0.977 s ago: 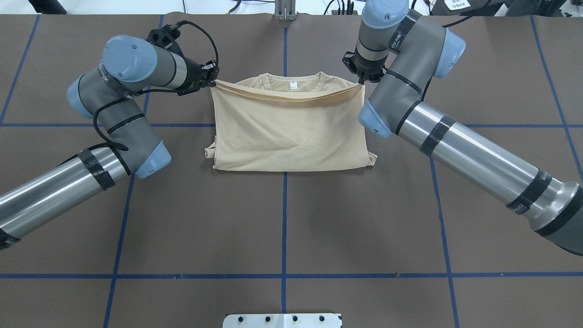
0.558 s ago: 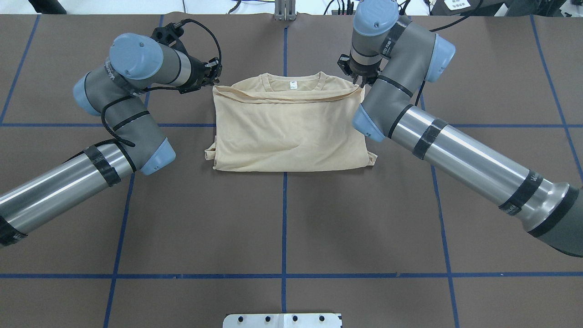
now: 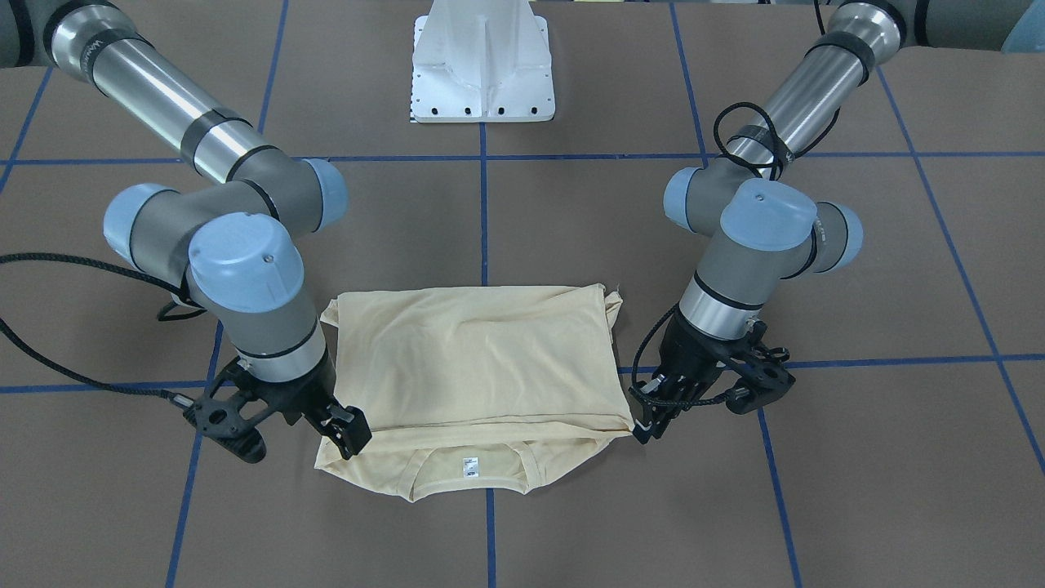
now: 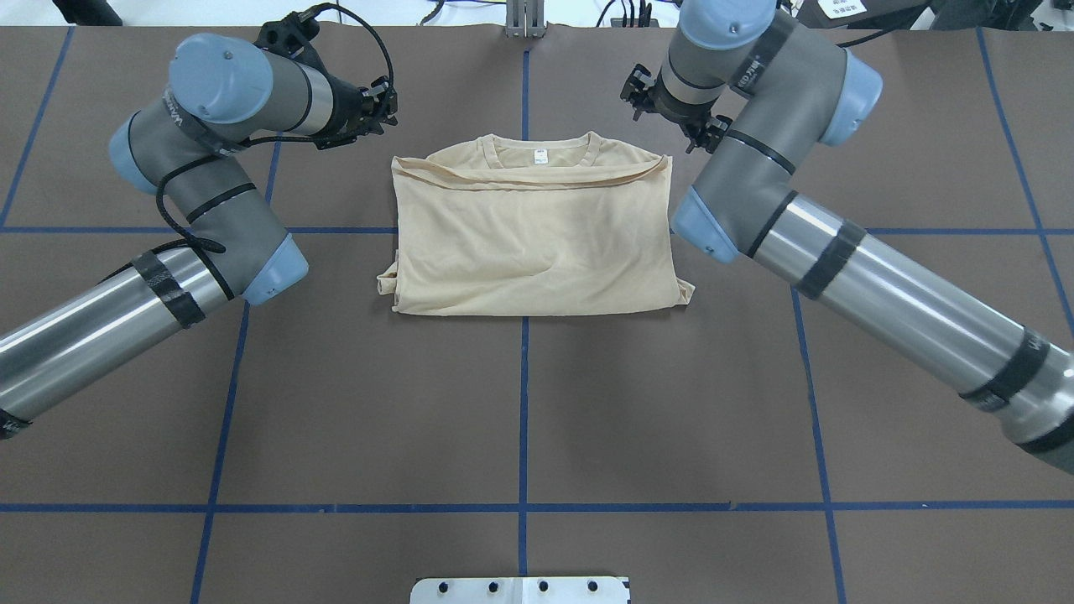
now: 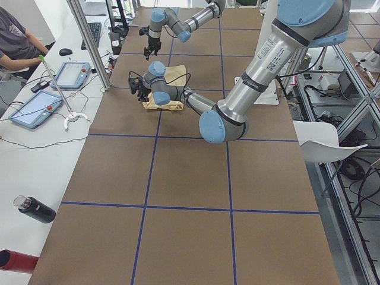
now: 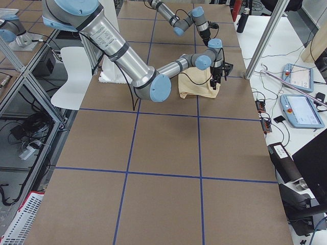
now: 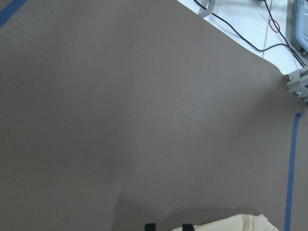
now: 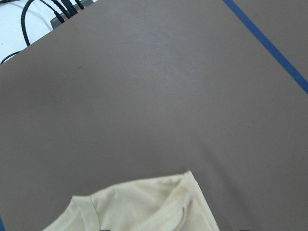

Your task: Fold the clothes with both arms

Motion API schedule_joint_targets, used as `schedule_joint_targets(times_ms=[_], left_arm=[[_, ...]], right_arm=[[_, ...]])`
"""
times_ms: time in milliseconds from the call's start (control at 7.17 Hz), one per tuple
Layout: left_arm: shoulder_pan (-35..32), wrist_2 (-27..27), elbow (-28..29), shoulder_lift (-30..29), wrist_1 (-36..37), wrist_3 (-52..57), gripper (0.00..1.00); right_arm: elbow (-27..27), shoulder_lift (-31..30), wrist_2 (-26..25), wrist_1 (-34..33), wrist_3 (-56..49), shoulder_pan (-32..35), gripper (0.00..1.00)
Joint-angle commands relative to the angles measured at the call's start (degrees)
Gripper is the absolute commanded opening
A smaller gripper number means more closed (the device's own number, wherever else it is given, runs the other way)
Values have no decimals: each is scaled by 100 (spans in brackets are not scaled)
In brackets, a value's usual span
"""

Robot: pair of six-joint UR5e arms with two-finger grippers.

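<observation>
T-shirt lies flat at the far-centre of the brown table, astride the middle blue tape line. It is folded to a rough rectangle. The lower half is laid up over the chest, and its hem edge stops just short of the collar, so the neck label shows. No print is visible, so it is presumably inside the fold. Small tags of cloth poke out at both near corners, and the top layer has light creases. Left gripper sits just beside the shirt's far corner on its own side. Its fingers are apart in the wrist view with nothing between them. Right gripper is near the opposite far corner. Only its fingertips touch the bottom edge of its wrist view, spread wide with the shoulder of the shirt lying below, so I read it as parted and holding nothing. Judgement: the bottom-to-top fold is down and both arms are clear of the cloth. If a further fold is wanted, it is probably side-to-side. That calls for both grippers to take all layers at one short edge and carry them across level, since thin fabric slips and bunches.
</observation>
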Motion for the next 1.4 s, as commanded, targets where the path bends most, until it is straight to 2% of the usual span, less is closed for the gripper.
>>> schedule_joint_targets(times_ms=[0, 140, 279, 419, 977, 1256], left_arm=[[-14, -6, -251, 156, 6, 17, 32], [-14, 3, -356, 226, 6, 26, 32], [-14, 29, -453, 297, 15, 26, 32], [-14, 38, -454, 315, 15, 26, 32], [-5, 47, -463, 315, 15, 18, 32], [-5, 56, -498, 359, 15, 18, 32]], right_arm=[[1933, -1309, -316, 15, 1159, -486, 91], [2219, -1619, -545, 32, 1904, -671, 89], [2266, -1700, -1130, 224, 2294, -1091, 88], [2257, -1875, -1441, 260, 2568, -1486, 87], [2239, -2088, -1584, 261, 2632, -1805, 85], [2196, -2088, -1593, 261, 2623, -1938, 75]])
